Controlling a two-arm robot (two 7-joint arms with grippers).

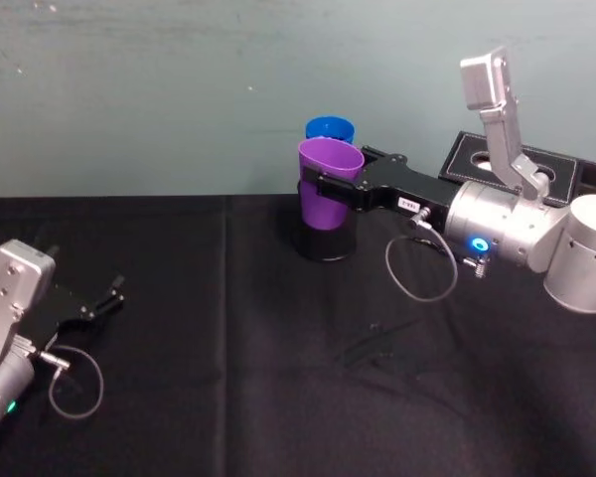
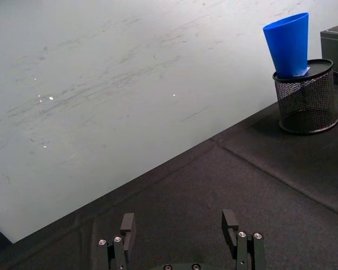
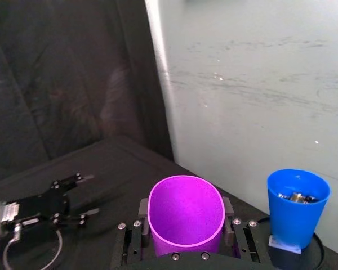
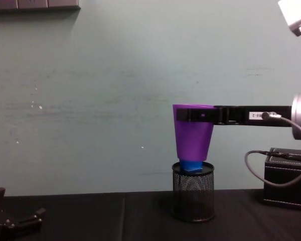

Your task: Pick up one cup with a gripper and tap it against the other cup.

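Note:
The purple cup (image 1: 330, 189) hangs in the air, upright, with my right gripper (image 1: 325, 185) shut on its upper part from the right. In the chest view the purple cup (image 4: 193, 135) hides most of the blue cup (image 4: 192, 164) behind it, its base level with the rim of the black mesh holder (image 4: 193, 198). The blue cup (image 3: 297, 211) stands on top of that holder, and a gap shows between it and the purple cup (image 3: 186, 216). My left gripper (image 1: 104, 298) rests open at the near left, far from both cups.
A black box (image 1: 517, 164) sits at the back right behind my right arm. A pale wall runs along the table's far edge. Black cloth (image 1: 228, 378) covers the table between the two arms.

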